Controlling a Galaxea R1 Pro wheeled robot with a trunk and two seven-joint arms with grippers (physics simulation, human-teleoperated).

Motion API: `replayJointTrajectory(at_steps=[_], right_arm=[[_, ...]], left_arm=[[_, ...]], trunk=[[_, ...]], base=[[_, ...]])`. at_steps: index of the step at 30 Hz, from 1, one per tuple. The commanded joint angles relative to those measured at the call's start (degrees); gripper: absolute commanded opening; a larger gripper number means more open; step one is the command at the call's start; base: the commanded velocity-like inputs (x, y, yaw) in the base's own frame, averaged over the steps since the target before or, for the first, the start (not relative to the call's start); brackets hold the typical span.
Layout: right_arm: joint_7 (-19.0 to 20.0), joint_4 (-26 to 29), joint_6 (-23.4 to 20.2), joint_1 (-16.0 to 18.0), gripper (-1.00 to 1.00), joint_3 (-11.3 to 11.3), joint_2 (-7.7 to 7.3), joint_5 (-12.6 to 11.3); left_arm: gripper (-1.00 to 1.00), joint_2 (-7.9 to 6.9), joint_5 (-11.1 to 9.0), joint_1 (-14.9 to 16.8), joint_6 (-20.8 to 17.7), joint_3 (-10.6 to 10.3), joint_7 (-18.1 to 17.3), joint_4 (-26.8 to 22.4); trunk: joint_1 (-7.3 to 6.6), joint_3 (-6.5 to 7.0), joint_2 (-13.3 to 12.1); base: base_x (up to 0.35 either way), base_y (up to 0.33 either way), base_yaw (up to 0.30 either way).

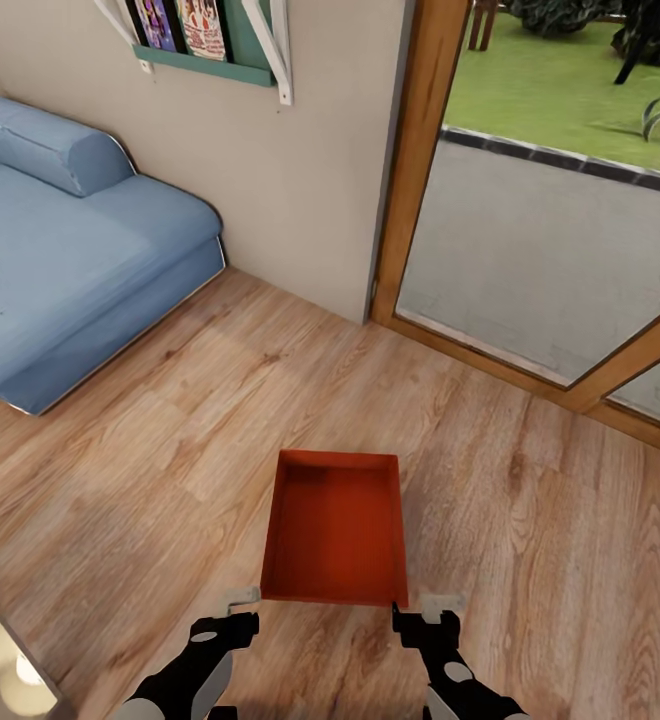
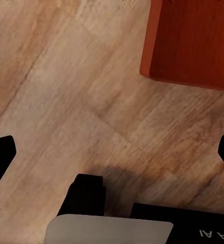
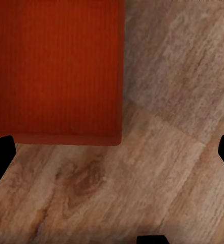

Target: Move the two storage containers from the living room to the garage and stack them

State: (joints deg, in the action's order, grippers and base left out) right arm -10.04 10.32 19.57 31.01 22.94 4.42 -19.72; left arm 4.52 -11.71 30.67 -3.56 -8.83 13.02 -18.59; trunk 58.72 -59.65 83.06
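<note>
Standing on the light wood plank floor [image 1: 150, 470], one red-orange storage container [image 1: 336, 530] sits between the two grippers, its near edge just ahead of them. The left gripper [image 1: 238, 600] is off the near left corner and the right gripper [image 1: 440, 604] off the near right corner; both have their fingers spread wide and grasp nothing, and I cannot tell whether either touches the wall. The container is a rectangular open-top box with plain thin walls and nothing inside. A blue sofa [image 1: 60, 260] lies well off to the left, with a wooden-framed glass door [image 1: 530, 250] beyond on the right.
</note>
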Motion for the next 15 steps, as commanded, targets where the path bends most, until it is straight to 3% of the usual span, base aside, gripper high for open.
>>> replayJointTrajectory(at_steps=[1,15], right_arm=[[-0.20,-0.04,0.20,0.03,1.00,0.60,-0.03,-0.42],[0.28,-0.04,0.37,0.05,1.00,0.70,-0.03,-0.31]], left_arm=[[1.00,-0.04,-0.51,0.00,-0.30,-0.54,0.42,-0.14],[1.00,-0.04,-0.51,0.00,-0.30,-0.57,0.42,-0.13]], trunk=[[0.01,-0.03,0.01],[0.01,-0.03,0.01]], base=[[0.215,0.000,0.000],[0.286,0.000,0.000]])
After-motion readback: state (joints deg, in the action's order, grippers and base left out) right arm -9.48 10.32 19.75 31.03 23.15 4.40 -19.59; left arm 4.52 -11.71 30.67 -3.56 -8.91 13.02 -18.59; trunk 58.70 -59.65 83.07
